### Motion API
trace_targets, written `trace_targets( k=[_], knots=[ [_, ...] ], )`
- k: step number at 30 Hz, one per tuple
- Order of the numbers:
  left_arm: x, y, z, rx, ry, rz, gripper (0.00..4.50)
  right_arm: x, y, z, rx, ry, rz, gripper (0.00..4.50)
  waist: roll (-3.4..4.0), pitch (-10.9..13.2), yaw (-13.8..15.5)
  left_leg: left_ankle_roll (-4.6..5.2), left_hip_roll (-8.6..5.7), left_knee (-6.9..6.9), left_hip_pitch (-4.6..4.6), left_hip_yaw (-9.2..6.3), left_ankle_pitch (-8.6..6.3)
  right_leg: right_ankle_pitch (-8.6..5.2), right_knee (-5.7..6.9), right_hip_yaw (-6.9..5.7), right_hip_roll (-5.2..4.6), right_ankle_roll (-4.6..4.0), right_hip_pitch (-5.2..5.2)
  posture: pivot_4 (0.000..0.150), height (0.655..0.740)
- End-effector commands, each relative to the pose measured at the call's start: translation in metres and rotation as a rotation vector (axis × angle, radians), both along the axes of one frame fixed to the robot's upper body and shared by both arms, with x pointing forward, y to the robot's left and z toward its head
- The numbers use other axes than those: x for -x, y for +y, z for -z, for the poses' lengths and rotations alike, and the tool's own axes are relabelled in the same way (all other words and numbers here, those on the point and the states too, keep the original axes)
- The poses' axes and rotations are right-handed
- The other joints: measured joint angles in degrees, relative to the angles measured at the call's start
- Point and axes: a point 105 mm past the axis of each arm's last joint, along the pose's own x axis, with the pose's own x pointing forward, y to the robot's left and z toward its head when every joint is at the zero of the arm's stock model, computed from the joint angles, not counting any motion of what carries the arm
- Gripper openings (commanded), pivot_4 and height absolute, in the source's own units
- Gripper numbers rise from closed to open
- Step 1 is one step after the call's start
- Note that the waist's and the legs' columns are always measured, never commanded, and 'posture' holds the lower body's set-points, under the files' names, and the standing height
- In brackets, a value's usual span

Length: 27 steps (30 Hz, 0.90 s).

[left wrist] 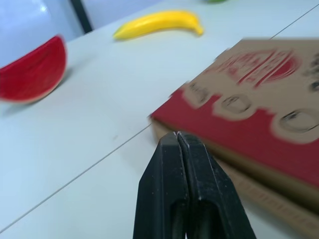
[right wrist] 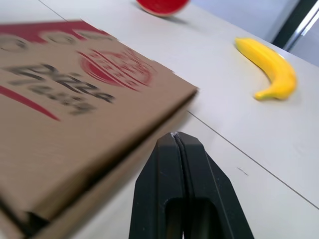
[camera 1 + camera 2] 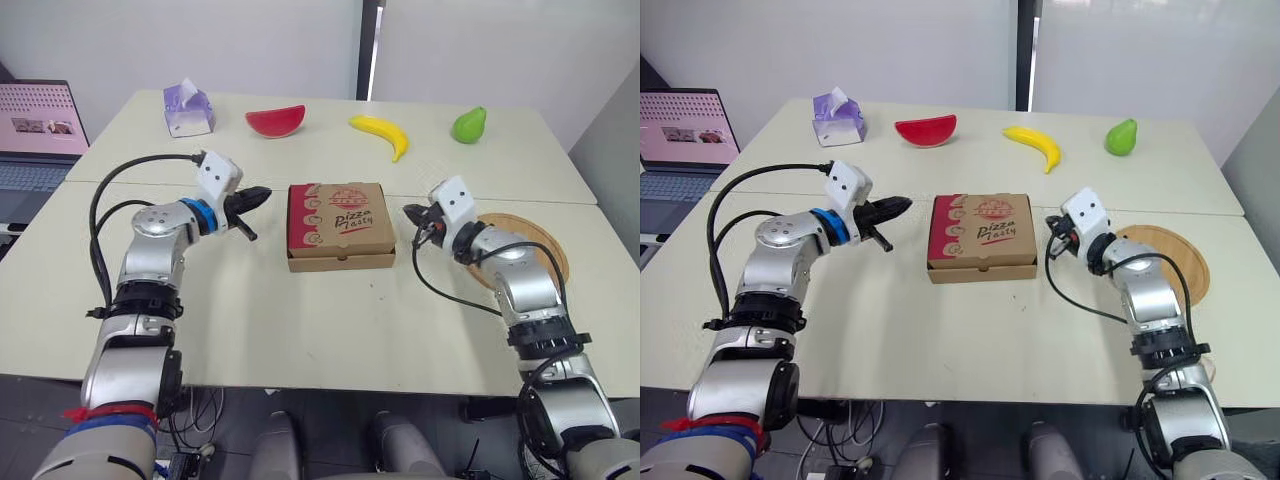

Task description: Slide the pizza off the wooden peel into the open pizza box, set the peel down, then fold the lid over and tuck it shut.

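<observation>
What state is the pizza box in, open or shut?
Shut: the pizza box has its printed lid lying flat on top, folded down at the front.

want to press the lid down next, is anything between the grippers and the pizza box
Nothing visible. The left gripper and right gripper flank the closed pizza box, with just bare table in each gap.

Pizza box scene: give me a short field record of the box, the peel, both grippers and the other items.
box: pizza box, lid closed
peel: wooden peel, lying flat to the right of the box, no pizza on it
left gripper: shut, empty, just left of box
right gripper: shut, empty, just right of box
behind box: tissue box, watermelon slice, banana, pear
</observation>
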Motion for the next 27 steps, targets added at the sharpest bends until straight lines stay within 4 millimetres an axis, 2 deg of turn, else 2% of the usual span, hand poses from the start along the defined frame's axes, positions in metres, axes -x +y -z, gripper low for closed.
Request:
trace_targets(
  k=[1,3,6,8,11,15,21,24,27],
  knots=[
    [-0.004,-0.005,0.001,-0.048,-0.026,-0.004,0.00,-0.007,0.003,-0.007,0.038,-0.048,-0.014,0.04,0.01,0.01,0.00,0.00,0.00,-0.01,-0.01,0.00,0.00,0.00,0.00,0.01,0.01,0.00,-0.02,0.150,0.7400],
    [-0.005,-0.006,0.003,-0.067,-0.030,-0.003,0.00,-0.009,0.007,-0.011,0.015,-0.060,-0.029,0.04,0.00,0.01,0.01,0.00,0.00,-0.02,-0.02,0.01,0.00,0.00,-0.01,0.01,0.01,0.00,-0.03,0.150,0.7400],
    [-0.004,-0.017,-0.011,-0.001,-0.071,0.044,0.00,-0.007,0.012,-0.022,-0.020,-0.097,-0.061,0.04,0.01,0.02,0.00,0.00,0.00,-0.02,-0.03,0.02,0.00,0.00,-0.01,0.03,0.01,0.00,-0.04,0.150,0.7400],
    [0.006,-0.034,-0.024,0.057,-0.096,0.169,0.00,0.006,0.025,-0.034,-0.070,-0.120,-0.162,0.04,0.01,0.05,0.00,0.00,0.00,-0.02,-0.03,0.02,0.00,0.00,-0.01,0.02,0.01,0.00,-0.03,0.150,0.7400],
    [0.017,-0.048,-0.031,0.079,-0.088,0.275,0.00,0.022,0.037,-0.035,-0.056,-0.105,-0.266,0.04,0.02,0.11,0.00,-0.01,0.01,-0.02,-0.08,0.02,0.00,0.00,-0.02,-0.01,0.01,0.00,-0.03,0.150,0.7400],
    [0.024,-0.059,-0.008,-0.041,0.008,0.335,0.00,0.025,0.045,-0.011,0.030,-0.006,-0.246,0.04,0.02,0.10,-0.01,-0.01,0.01,-0.01,0.00,0.02,0.00,0.00,0.00,0.01,0.01,0.00,0.02,0.150,0.7400],
    [0.017,-0.056,0.035,-0.230,0.125,0.293,0.00,0.021,0.048,0.024,0.091,0.106,-0.202,0.04,0.01,0.09,0.02,0.00,0.00,0.00,-0.02,0.02,0.00,0.00,0.00,0.04,0.01,-0.01,-0.03,0.150,0.7400],
    [0.018,-0.053,0.051,-0.293,0.184,0.304,0.00,0.019,0.046,0.034,0.104,0.138,-0.189,0.04,0.03,0.00,0.01,0.00,0.00,0.01,0.04,0.00,0.00,0.00,0.00,0.02,0.01,0.00,0.05,0.150,0.7400],
    [0.012,-0.052,0.052,-0.289,0.188,0.278,0.00,0.011,0.045,0.030,0.069,0.130,-0.160,0.04,0.02,-0.09,-0.01,0.00,-0.01,0.02,0.13,0.01,0.00,0.00,0.00,0.03,0.01,0.01,0.14,0.150,0.7400]
  ],
)
